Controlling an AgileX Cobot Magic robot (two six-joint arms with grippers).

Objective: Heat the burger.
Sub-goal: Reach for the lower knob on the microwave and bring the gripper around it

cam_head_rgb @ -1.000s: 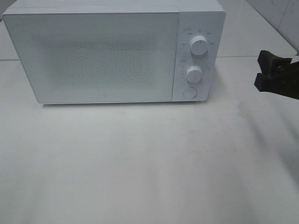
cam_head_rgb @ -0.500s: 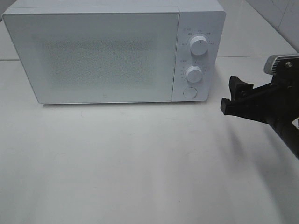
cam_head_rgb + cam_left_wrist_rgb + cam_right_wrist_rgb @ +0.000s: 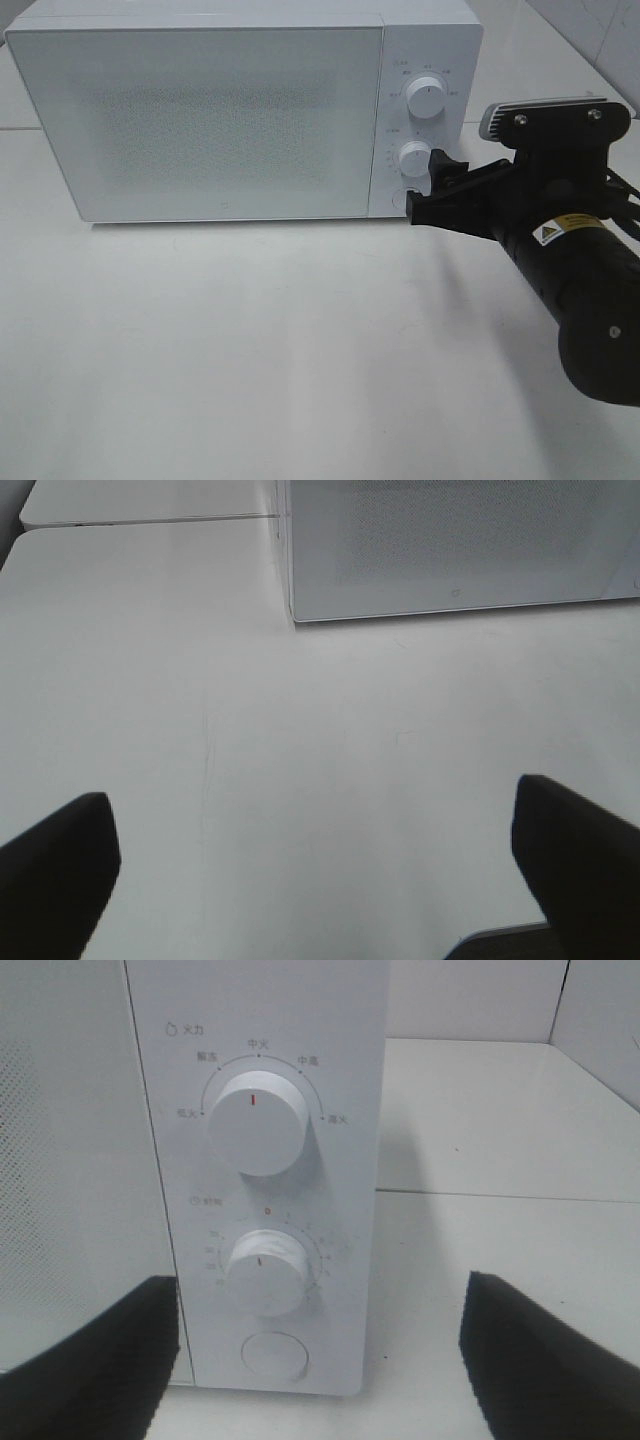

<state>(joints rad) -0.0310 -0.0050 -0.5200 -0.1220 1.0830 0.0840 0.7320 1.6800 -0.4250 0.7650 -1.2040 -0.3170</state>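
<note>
Fingers of right gripper (image 3: 428, 188) spread wide, empty, flanking lower knob (image 3: 265, 1272) and round button (image 3: 274, 1355) on microwave (image 3: 430, 40) panel; contact unclear. Fingers of left gripper (image 3: 320, 880) fully apart over bare table (image 3: 300, 730), holding nothing. We see burger nowhere; we guess it sits behind shut frosted door (image 3: 200, 120), cannot confirm. We expect it light, soft, layers prone to sliding: hold gently, low, across bun sides.
</note>
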